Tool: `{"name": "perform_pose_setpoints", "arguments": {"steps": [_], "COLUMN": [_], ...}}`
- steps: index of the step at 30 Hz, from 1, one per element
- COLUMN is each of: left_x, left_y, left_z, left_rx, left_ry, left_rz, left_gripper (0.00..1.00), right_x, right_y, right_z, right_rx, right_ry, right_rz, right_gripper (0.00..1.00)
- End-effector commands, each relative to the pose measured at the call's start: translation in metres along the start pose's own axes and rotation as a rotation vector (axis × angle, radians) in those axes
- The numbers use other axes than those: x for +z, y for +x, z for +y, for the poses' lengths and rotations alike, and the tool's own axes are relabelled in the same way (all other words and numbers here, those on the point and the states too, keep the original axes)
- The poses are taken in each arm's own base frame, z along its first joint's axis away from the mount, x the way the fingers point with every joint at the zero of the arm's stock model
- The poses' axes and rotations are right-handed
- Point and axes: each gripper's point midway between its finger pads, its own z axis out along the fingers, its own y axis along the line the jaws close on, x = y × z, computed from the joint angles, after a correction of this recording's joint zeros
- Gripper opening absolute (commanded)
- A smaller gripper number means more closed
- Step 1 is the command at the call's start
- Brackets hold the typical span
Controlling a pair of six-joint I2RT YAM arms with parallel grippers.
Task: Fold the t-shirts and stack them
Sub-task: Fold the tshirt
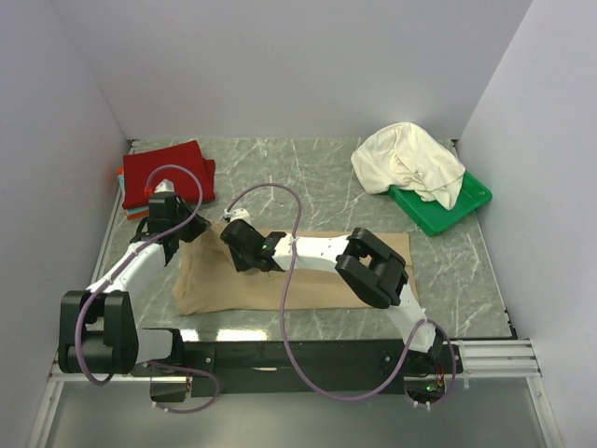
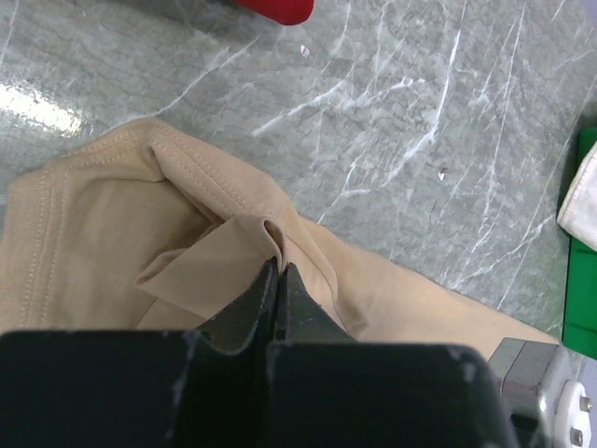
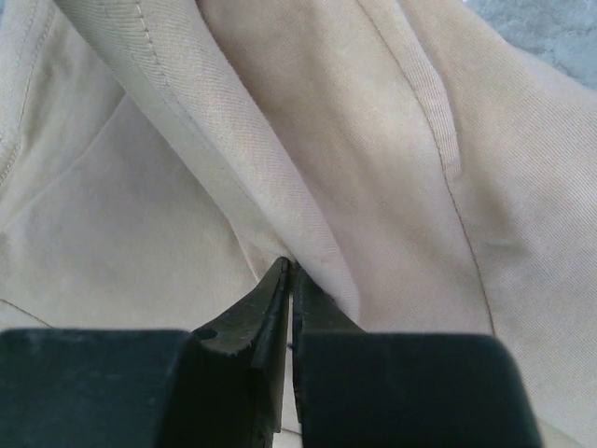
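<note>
Left wrist: tan t-shirt (image 2: pixel 112 233) fold pinched in left fingers (image 2: pixel 250 303), likewise right fingers (image 3: pixel 264 313)

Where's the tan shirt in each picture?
Top view: the tan shirt is spread across the middle, near the front edge.
Left wrist view: lower left, bunched up at the left pincer.
Right wrist view: it fills nearly the whole picture, pinched by the right pincer.
Shared landmark: the grey marble table around the shirt, showing only in the top right corner of the right wrist view.

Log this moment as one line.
tan shirt: mid-fold | left gripper: shut on tan shirt | right gripper: shut on tan shirt | red shirt: folded | cream shirt: bunched on green tray
</note>
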Motion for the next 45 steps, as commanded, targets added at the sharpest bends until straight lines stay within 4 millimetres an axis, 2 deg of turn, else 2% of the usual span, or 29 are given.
{"name": "perform_pose_setpoints", "arguments": {"steps": [1, 6, 9, 11, 18, 20, 29, 33, 45], "left_x": [-0.009, -0.024, -0.036, -0.045, -0.062, -0.067, -0.081, -0.084, -0.097], "left_y": [-0.011, -0.010, -0.010, -0.010, 0.015, 0.024, 0.051, 0.062, 0.090], "left_z": [-0.006, 0.000, 0.002, 0.000, 0.001, -0.005, 0.004, 0.002, 0.006], "left_rx": [0.022, 0.011, 0.014, 0.014, 0.010, 0.015, -0.013, -0.034, -0.047], "left_ry": [0.021, 0.001, -0.018, -0.008, -0.019, -0.010, -0.065, -0.058, -0.080], "left_rz": [-0.050, -0.091, -0.117, -0.134, -0.120, -0.112, -0.088, -0.070, -0.029], "left_gripper": [0.00, 0.01, 0.00, 0.01, 0.01, 0.01, 0.01, 0.01, 0.01], "right_x": [-0.025, -0.056, -0.070, -0.074, -0.090, -0.093, -0.098, -0.100, -0.104], "right_y": [-0.018, -0.039, -0.043, -0.041, -0.028, -0.023, -0.009, -0.004, 0.001], "right_z": [0.010, 0.014, 0.013, 0.012, 0.002, -0.001, -0.013, -0.018, -0.031], "right_rx": [-0.021, -0.028, -0.030, -0.032, -0.034, -0.035, -0.050, -0.052, -0.075], "right_ry": [-0.014, -0.052, -0.066, -0.068, -0.075, -0.072, -0.056, -0.045, -0.004], "right_rz": [-0.025, -0.080, -0.095, -0.090, -0.077, -0.069, -0.054, -0.048, -0.045], "right_gripper": [0.04, 0.04, 0.03, 0.03, 0.02, 0.01, 0.00, 0.00, 0.00]}}
